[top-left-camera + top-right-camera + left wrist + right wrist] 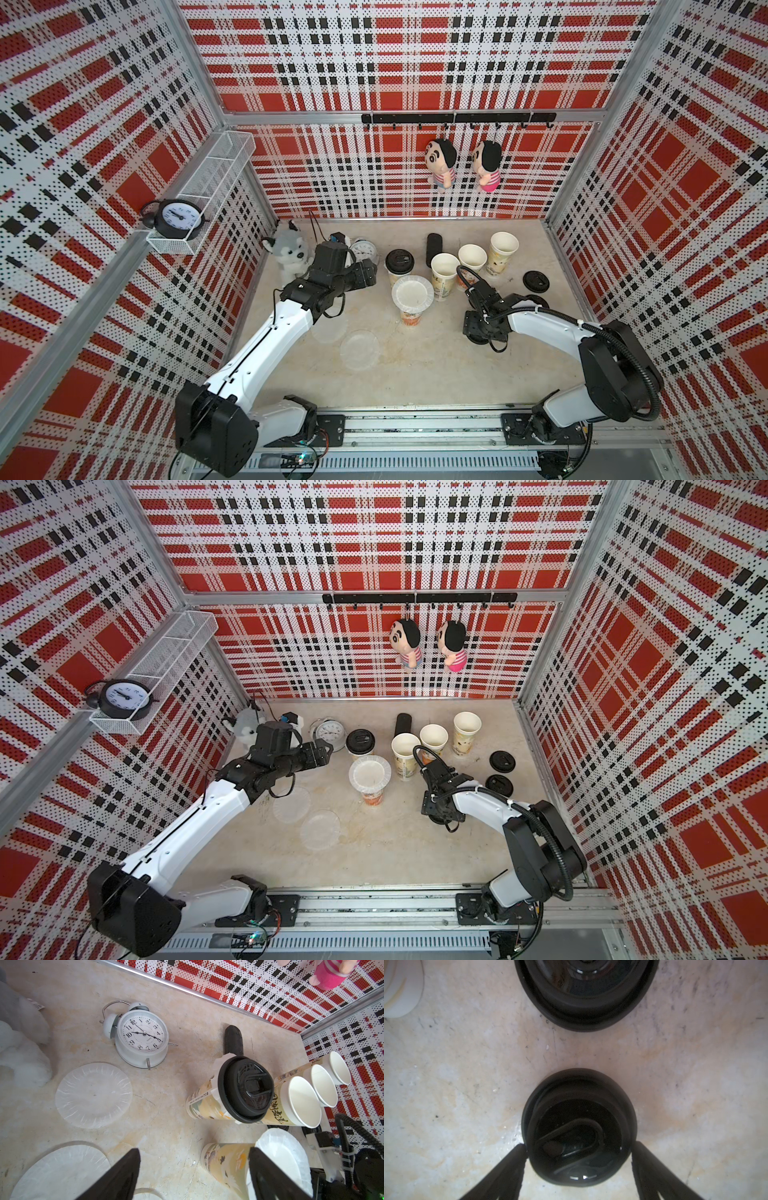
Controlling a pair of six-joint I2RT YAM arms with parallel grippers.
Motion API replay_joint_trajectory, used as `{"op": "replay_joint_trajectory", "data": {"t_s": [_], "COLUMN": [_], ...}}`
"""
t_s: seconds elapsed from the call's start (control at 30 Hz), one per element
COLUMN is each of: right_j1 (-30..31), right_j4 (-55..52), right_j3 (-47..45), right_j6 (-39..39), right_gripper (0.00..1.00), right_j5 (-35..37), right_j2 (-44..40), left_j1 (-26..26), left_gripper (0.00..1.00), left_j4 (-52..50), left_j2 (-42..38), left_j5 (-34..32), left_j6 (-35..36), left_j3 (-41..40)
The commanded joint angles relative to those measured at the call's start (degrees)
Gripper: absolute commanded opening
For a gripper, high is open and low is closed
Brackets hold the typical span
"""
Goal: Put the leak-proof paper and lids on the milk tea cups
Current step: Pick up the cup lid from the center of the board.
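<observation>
The right gripper point(577, 1145) hangs low over a glossy black round plastic lid point(579, 1124) lying flat on the mottled beige stone-look tabletop point(456, 1084), with its jaws wide on either side of the rim. The pads look to be at the rim, but whether they already pinch it I cannot tell. That placing suits a grab across the lid's width, probably to cap the tall white printed paper cup point(411, 318). This cup wears a thin translucent round sheet of leak-proof paper point(412, 293) over its mouth, the crinkled edge overhanging all round. The left gripper point(193, 1150) is raised beside that cup, jaws wide and empty. Three more filmy sheets point(359, 349) lie flat on the tabletop near the left arm, within easy reach. A capped cup point(203, 1103) already has its paper, which peeks out white under its own black lid. Three open cups point(472, 257) stand in a row behind, smooth-rimmed and bare-mouthed, awaiting theirs
</observation>
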Motion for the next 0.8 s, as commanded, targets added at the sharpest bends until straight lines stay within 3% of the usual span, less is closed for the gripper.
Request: {"op": "replay_joint_trajectory", "data": {"t_s": [0.0,0.43,0.77], "right_j1": [-0.6,-0.8,-0.8], "right_j4": [0.9,1.6,-2.9], "right_j3": [-0.6,0.3,1.7], "right_j6": [0.0,-0.6,-1.7], "right_gripper": [0.82,0.79,0.74], "right_j5": [1.1,1.1,2.0], "right_j2": [0.9,2.6,-1.6], "left_j1": [0.0,0.0,0.1], "left_gripper": [0.85,0.85,0.85], "left_j4": [1.1,0.9,0.9], "left_j2": [0.0,-0.1,-0.1], "left_j5": [0.2,0.3,0.0], "left_j6": [0.0,0.1,0.1], "left_j3": [-0.4,-0.2,-0.2]}}
